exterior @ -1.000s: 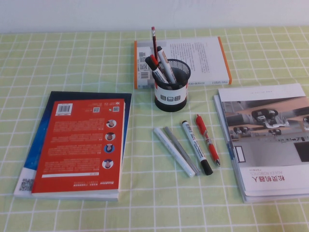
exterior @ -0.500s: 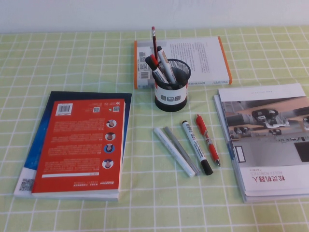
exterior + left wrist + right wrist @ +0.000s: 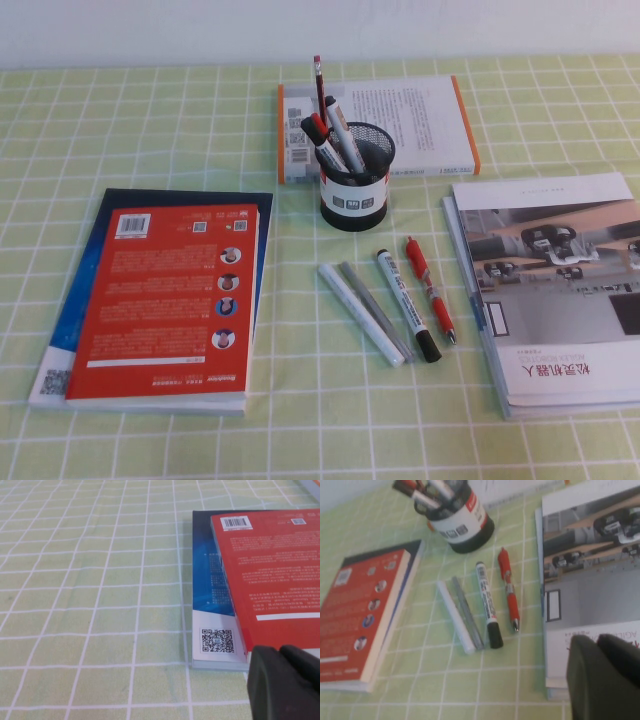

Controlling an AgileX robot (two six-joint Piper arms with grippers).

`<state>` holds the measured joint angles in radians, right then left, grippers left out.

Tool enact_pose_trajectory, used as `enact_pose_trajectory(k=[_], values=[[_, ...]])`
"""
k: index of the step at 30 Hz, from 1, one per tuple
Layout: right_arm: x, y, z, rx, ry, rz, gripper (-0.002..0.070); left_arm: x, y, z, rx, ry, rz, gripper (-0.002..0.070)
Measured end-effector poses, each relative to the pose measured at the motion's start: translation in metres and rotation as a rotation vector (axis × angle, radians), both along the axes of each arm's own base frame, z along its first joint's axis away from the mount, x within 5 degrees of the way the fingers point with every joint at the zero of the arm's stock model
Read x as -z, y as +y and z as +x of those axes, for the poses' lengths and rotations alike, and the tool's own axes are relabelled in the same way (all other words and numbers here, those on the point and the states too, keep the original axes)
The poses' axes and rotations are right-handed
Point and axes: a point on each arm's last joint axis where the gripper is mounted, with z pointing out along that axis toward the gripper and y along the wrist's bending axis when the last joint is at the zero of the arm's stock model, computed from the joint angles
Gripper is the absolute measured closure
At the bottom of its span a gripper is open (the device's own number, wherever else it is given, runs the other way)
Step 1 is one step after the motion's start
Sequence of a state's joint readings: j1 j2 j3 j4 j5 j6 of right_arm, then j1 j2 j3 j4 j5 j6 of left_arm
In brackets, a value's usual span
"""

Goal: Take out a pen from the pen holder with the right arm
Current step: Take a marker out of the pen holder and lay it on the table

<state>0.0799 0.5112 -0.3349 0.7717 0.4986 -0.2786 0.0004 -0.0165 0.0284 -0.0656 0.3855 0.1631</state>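
The black mesh pen holder point(image 3: 356, 186) stands upright at the middle back of the table. Several pens point(image 3: 334, 135) and a red pencil point(image 3: 319, 85) lean to the left in it. In the right wrist view the holder point(image 3: 463, 522) is far ahead of my right gripper point(image 3: 596, 641), which is shut and empty, held back short of the magazine stack point(image 3: 590, 580). My left gripper point(image 3: 279, 651) is shut and empty, held back short of the red book point(image 3: 275, 565). Neither arm shows in the high view.
A white pen point(image 3: 358, 313), a grey pen point(image 3: 374, 309), a black-capped marker point(image 3: 407, 303) and a red pen point(image 3: 429, 288) lie in front of the holder. A white book point(image 3: 410, 125) lies behind it; the red book point(image 3: 170, 300) sits on a blue one at left.
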Motion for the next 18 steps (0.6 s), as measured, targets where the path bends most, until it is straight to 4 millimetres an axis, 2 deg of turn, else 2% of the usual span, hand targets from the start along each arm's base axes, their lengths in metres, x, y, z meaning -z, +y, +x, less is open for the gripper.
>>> enact_pose_trajectory(k=[12, 18], values=[[0.001, 0.009, 0.065, -0.129, 0.205, -0.17, 0.0689, 0.0, 0.0, 0.0, 0.0, 0.0, 0.0, 0.068], [-0.005, 0.045, 0.092, -0.26, 0.163, -0.219, 0.0689, 0.0, 0.0, 0.0, 0.0, 0.0, 0.0, 0.068]])
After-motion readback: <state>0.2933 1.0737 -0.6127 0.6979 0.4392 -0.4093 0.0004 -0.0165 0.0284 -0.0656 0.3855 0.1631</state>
